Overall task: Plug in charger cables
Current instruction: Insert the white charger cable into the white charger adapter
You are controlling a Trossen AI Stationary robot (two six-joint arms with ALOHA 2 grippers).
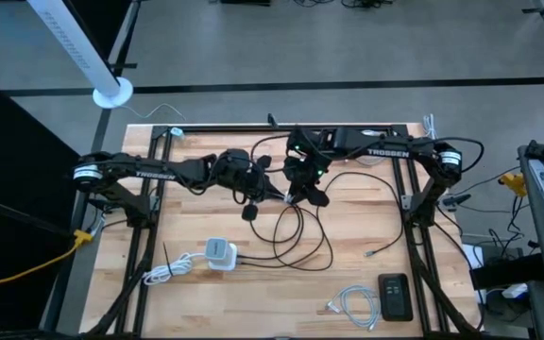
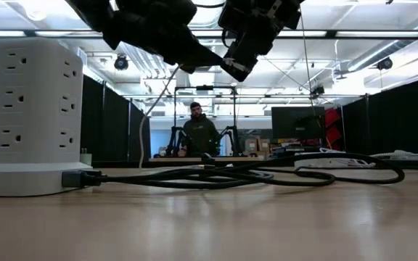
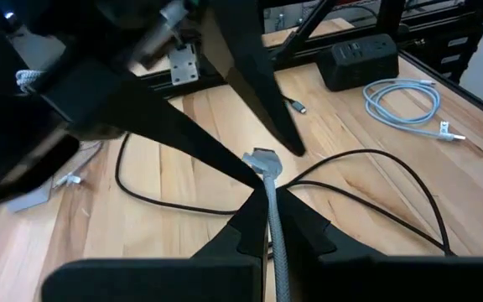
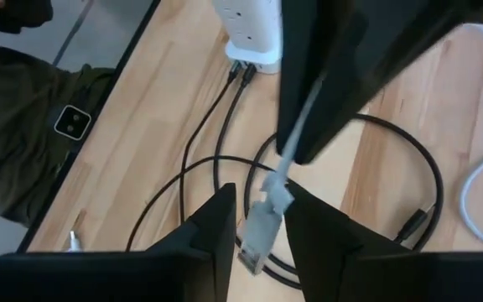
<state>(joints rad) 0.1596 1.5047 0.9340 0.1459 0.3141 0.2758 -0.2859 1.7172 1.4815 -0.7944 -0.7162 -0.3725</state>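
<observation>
Both grippers meet above the middle of the table, on one thin grey braided charger cable. My left gripper is shut on the cable a little behind its metal plug. My right gripper closes on that plug from the other side. A long black charger cable lies in loops on the wood beneath them and runs to the base of the white power strip. A white coiled cable lies near the front edge. My left gripper pinches the grey cable between its two fingers, just behind the plug. The plug end sticks out past the fingertips, and the cable is lifted clear of the table. My right gripper has the plug body between its two fingers, slanting down from above. The plug is clear of the table, and the cable runs up from it into the left gripper.
A black power block lies beside the white coiled cable at the front right. A loose plug tip rests on the wood to the right. The white strip stands at the front left with black plugs at its base. A person stands beyond the table.
</observation>
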